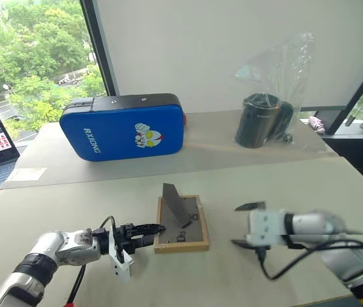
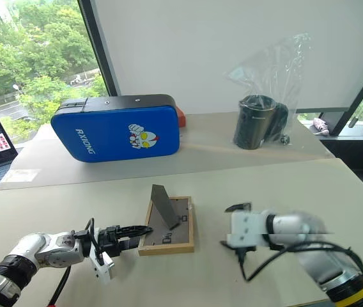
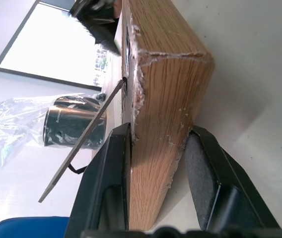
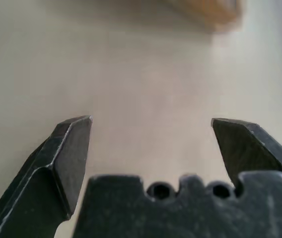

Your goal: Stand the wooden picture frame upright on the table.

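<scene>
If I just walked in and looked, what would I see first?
Probably the big blue case with a cartoon face, standing at the back of the table near the window. Closer in, the wooden picture frame lies face down with its stand sticking up, and the left gripper pinches its edge. The right gripper hangs open beside the frame, and a dark cylinder in a clear bag sits at the back right.

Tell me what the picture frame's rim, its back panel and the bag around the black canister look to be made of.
Wooden picture frame rim: light, unvarnished-looking wood, open grain and chipped corner fibres in the left wrist view. Back panel: matte grey-brown board, probably fibreboard or card, with its stand folded out. Bag: thin clear plastic film, creased and glinting, around the black canister.
</scene>
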Action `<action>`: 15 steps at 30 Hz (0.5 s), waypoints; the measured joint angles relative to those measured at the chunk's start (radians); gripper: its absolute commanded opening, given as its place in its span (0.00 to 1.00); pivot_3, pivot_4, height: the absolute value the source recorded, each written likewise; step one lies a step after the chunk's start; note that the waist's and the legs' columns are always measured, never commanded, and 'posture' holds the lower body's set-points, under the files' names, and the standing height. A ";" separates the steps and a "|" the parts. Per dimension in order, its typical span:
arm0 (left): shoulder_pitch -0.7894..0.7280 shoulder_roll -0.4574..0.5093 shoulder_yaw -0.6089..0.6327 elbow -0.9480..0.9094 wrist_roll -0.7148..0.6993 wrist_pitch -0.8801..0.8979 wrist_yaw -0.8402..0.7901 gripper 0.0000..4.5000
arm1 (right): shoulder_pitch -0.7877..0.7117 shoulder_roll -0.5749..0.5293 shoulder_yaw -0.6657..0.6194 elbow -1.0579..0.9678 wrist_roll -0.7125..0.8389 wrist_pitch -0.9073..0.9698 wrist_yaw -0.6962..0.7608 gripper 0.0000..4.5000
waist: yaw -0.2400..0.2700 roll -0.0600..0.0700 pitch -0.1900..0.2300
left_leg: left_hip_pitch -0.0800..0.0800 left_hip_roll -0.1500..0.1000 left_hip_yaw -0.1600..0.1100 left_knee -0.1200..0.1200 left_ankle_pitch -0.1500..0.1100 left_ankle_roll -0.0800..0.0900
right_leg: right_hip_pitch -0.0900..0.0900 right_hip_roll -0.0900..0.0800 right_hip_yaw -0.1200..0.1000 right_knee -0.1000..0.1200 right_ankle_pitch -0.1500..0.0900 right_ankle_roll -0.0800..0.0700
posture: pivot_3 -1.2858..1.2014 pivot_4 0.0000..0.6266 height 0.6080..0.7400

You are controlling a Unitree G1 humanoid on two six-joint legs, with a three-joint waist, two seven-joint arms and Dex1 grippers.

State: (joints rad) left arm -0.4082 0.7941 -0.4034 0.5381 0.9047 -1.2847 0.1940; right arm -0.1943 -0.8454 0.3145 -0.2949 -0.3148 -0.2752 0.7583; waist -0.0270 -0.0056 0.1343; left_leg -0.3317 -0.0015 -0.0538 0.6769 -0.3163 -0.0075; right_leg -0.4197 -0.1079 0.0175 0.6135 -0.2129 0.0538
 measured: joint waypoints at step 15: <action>-0.002 0.002 -0.002 0.001 -0.095 -0.016 -0.046 0.26 | -0.099 0.160 0.068 0.139 -0.310 -0.270 -0.259 0.47 | 0.012 -0.006 0.002 | -0.003 0.000 0.000 0.000 0.000 0.001 | -0.002 0.000 -0.001 -0.002 0.005 -0.009 | 0.52 0.24 1.00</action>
State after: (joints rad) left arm -0.4103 0.7961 -0.4049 0.5387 0.8097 -1.3004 0.1475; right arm -0.2937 -0.6853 0.3825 -0.1557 -0.6252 -0.5447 0.4996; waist -0.0145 -0.0112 0.1368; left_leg -0.3345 -0.0019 -0.0539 0.6765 -0.3168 -0.0067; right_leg -0.4216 -0.1078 0.0167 0.6111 -0.2076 0.0449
